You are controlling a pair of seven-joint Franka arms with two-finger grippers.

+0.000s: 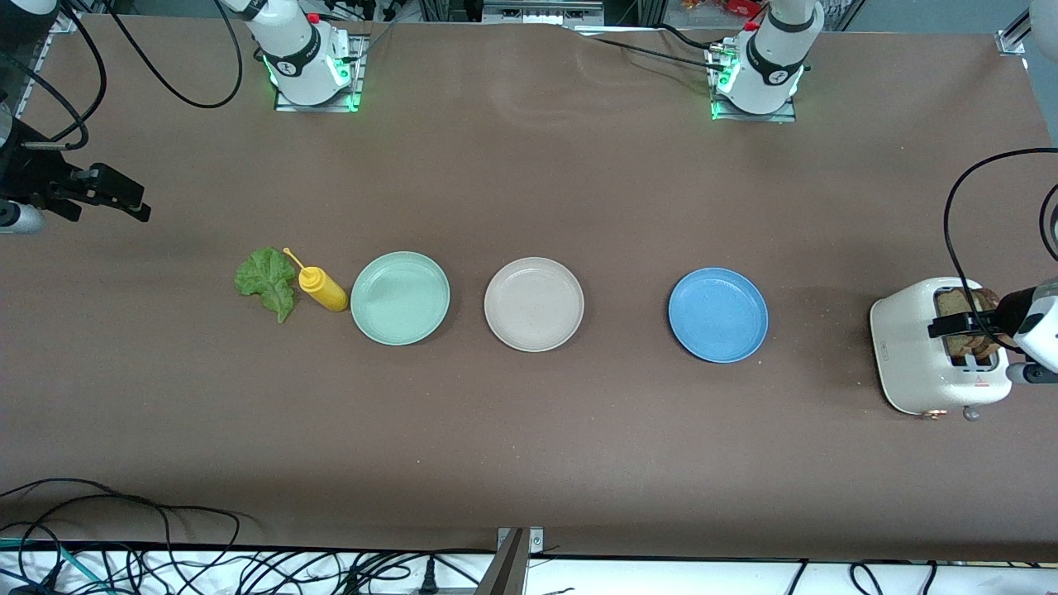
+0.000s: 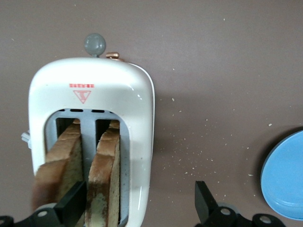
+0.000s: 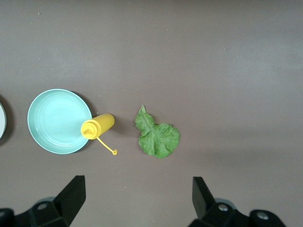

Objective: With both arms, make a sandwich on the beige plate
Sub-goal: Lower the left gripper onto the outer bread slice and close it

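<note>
**Inspector:** While your arms hang where they are, report the table, nearest things first.

**Robot:** Nearest the front camera stands the white toaster (image 1: 926, 355), at the left arm's end of the table. Two slices of brown bread (image 2: 102, 179) stand upright in its slots. My left gripper (image 2: 137, 208) is over the toaster with its fingers spread wide, holding nothing. One finger (image 2: 71, 205) sits between the two slices; the other finger is out over bare table, beside the toaster's wall. I cannot tell whether either finger touches the bread.

**Inspector:** And the plates?

**Robot:** Three lie in a row across the middle. The blue plate (image 1: 717, 315) is toward the left arm's end, well apart from the toaster. The beige plate (image 1: 534, 303) lies in the centre, with nothing on it. The mint-green plate (image 1: 400, 297) is next, toward the right arm's end.

**Inspector:** Other items?

**Robot:** A yellow squeeze bottle (image 1: 322, 289) stands upright just beside the mint-green plate, its cap hanging loose on a tether. The lettuce leaf (image 1: 268, 282) lies flat on the table, just beside the bottle toward the right arm's end.

**Inspector:** Your right hand?

**Robot:** My right gripper (image 3: 137, 201) hangs in the air at the right arm's end of the table, fingers wide apart and empty. From its wrist I look down on the leaf, the bottle and the mint-green plate.
</note>
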